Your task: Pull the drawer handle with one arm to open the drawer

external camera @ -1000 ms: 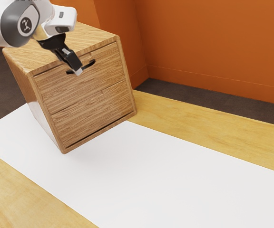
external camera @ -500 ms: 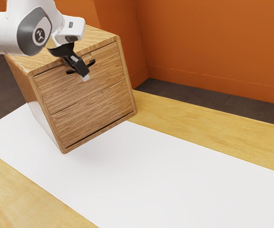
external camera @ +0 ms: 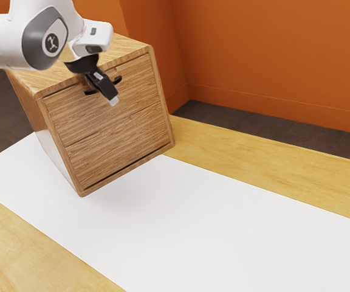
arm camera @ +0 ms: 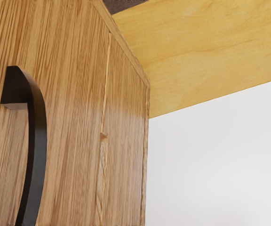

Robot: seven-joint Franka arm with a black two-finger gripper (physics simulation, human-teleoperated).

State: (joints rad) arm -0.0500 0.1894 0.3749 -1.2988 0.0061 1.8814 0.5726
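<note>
- Wooden cabinet [external camera: 111, 137] is sitting toward ten o'clock of the exterior view, on the white mat [external camera: 193, 231] covering the table [external camera: 266, 164].
- Its upper drawer [external camera: 135, 82] is looking flush with the front, not yet opened.
- The end effector [external camera: 107, 92] is hanging right in front of the handle [arm camera: 35, 136]. How wide it is standing, and whether it is gripping anything, I cannot tell.
- Risk, as I am judging it: a shallow or off-axis pull is likely slipping off, or dragging the whole cabinet toward four o'clock.
- The handle is showing as a slim black arched bar on striped grain.
</note>
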